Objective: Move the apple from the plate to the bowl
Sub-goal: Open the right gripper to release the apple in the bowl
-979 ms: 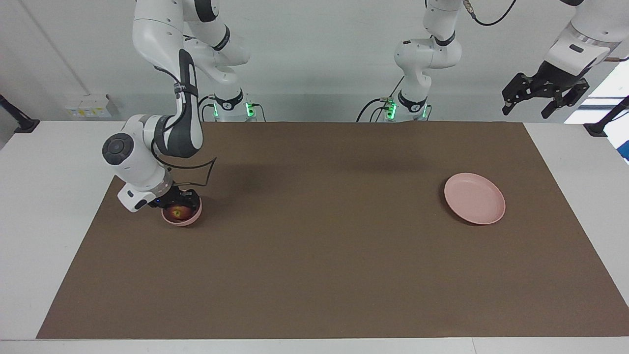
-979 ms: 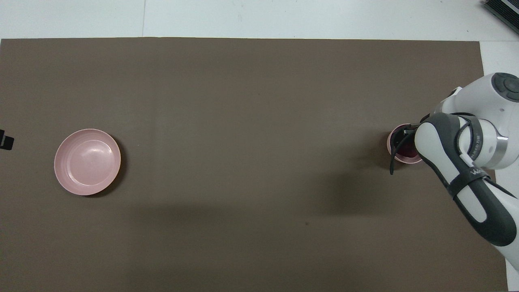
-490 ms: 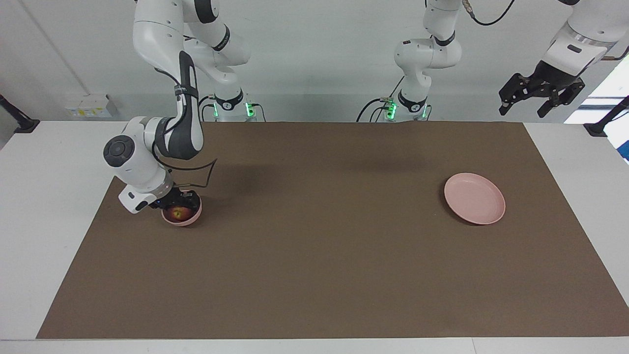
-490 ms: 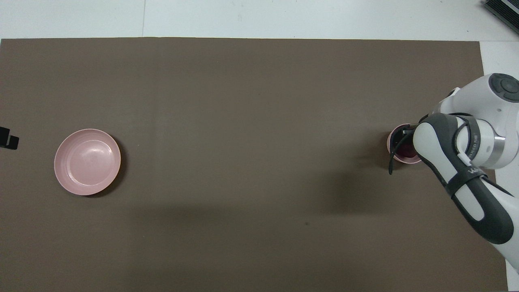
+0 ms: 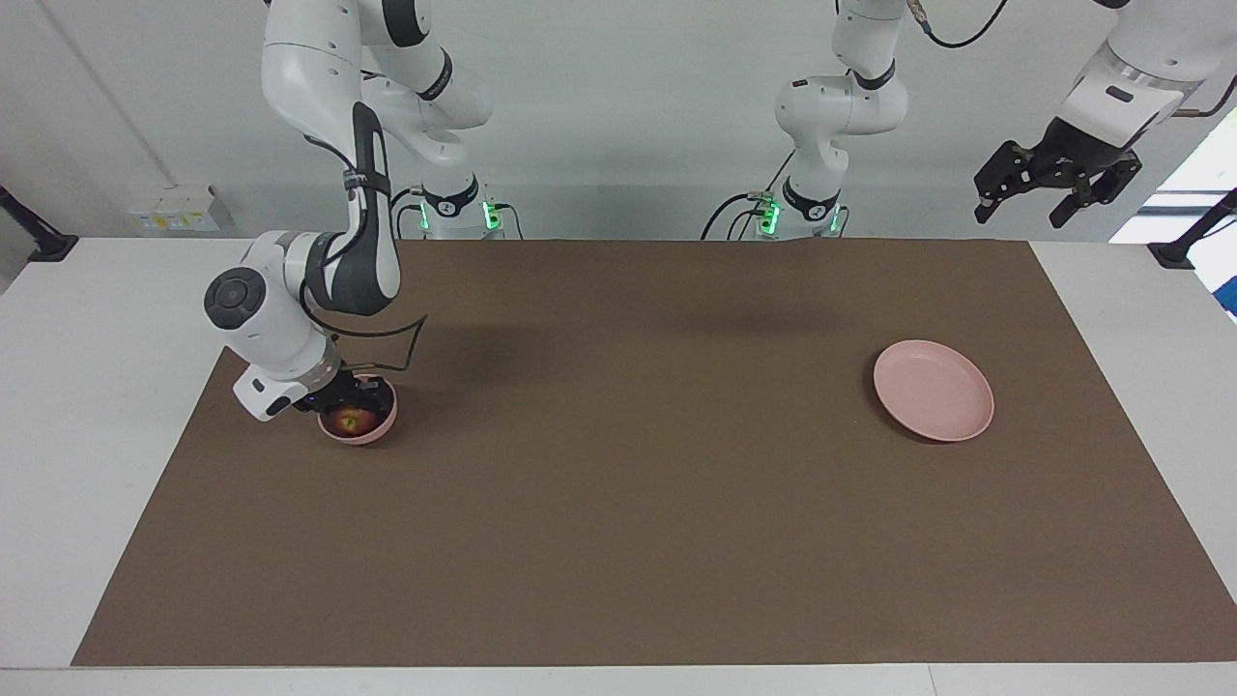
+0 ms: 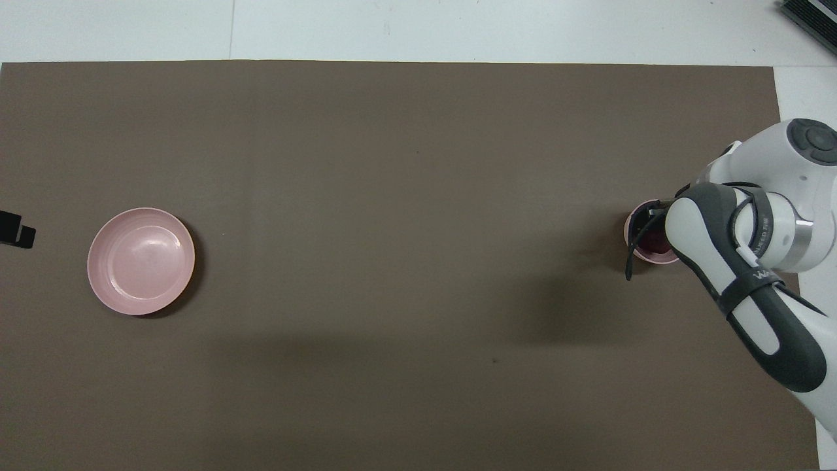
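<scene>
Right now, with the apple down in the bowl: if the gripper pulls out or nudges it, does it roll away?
Probably not far: the apple is round, so apt to roll, but it sits low inside the deep bowl, whose wall should catch it. The small bowl itself may slide on the mat if the right gripper drags its rim.

- A robotics lab or test room, not a home or kitchen.
- 2 white industrial robot arms, the right arm point(image 5: 319, 145) and the left arm point(image 5: 841, 106), stand bolted at one edge of a white surface point(image 5: 106, 319).
- Green status lights point(image 5: 488, 215) glow at each arm's base, with black cables point(image 5: 734, 208) trailing beside them.
- A plain brown mat point(image 5: 628, 464) covers most of the surface, like a marked work area.
- The wall point(image 5: 628, 87) is bare and pale grey, with a small power outlet box point(image 5: 174, 208) mounted low.
- Black camera or clamp mounts point(image 5: 39, 237) sit at the surface's ends.
- Only simple props lie on the mat: a pink plate point(image 5: 933, 390) and a pink bowl point(image 5: 372, 434).
</scene>
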### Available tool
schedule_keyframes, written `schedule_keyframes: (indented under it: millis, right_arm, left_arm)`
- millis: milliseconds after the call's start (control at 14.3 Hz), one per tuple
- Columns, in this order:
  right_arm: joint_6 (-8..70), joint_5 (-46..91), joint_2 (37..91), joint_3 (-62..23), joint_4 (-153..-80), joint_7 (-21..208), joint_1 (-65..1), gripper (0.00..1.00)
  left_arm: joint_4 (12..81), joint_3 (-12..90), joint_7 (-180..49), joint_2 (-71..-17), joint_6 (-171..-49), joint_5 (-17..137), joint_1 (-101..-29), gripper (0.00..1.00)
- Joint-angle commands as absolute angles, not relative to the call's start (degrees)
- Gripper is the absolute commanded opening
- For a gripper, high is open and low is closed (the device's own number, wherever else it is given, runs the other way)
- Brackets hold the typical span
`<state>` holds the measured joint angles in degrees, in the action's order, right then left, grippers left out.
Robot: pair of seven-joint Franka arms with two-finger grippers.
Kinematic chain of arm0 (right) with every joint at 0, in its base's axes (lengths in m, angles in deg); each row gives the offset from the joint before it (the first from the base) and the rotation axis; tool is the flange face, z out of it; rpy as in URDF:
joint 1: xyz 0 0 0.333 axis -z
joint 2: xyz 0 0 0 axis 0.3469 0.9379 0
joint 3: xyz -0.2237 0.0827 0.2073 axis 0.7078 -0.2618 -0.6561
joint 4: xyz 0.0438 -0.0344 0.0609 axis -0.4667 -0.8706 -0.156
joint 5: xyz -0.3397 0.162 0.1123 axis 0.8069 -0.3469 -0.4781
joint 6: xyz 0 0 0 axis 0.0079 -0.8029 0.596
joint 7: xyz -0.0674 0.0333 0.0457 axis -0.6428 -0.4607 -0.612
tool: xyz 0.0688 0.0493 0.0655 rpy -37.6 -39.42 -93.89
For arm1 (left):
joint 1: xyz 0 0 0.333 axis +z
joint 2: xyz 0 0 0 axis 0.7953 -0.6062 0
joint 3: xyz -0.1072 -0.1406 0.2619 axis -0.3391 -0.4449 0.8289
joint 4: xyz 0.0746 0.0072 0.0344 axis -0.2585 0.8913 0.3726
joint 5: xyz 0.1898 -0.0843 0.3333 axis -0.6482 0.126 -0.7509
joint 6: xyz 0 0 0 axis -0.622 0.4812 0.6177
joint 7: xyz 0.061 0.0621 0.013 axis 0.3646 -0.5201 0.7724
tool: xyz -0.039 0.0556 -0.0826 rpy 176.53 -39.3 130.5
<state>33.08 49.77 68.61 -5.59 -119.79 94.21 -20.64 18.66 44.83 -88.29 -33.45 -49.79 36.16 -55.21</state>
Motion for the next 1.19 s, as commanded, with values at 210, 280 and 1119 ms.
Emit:
schedule_keyframes:
  millis: [210,280,1119]
  right_arm:
    - [34.3,50.8,68.6,-6.3,-120.2,92.8,-19.7,0.74]
    - [34.4,50.6,68.6,-6.3,-120.2,92.7,-19.7,0.83]
    - [29.9,50.4,67.1,-6.2,-118.2,91.6,-19.9,1.0]
  left_arm:
    - [20.3,45.3,-87.8,-32.0,-49.6,36.6,-54.7,1.0]
    - [20.3,45.3,-87.8,-32.0,-49.6,36.6,-54.8,1.0]
    - [20.3,45.2,-87.8,-32.0,-49.6,36.6,-54.8,1.0]
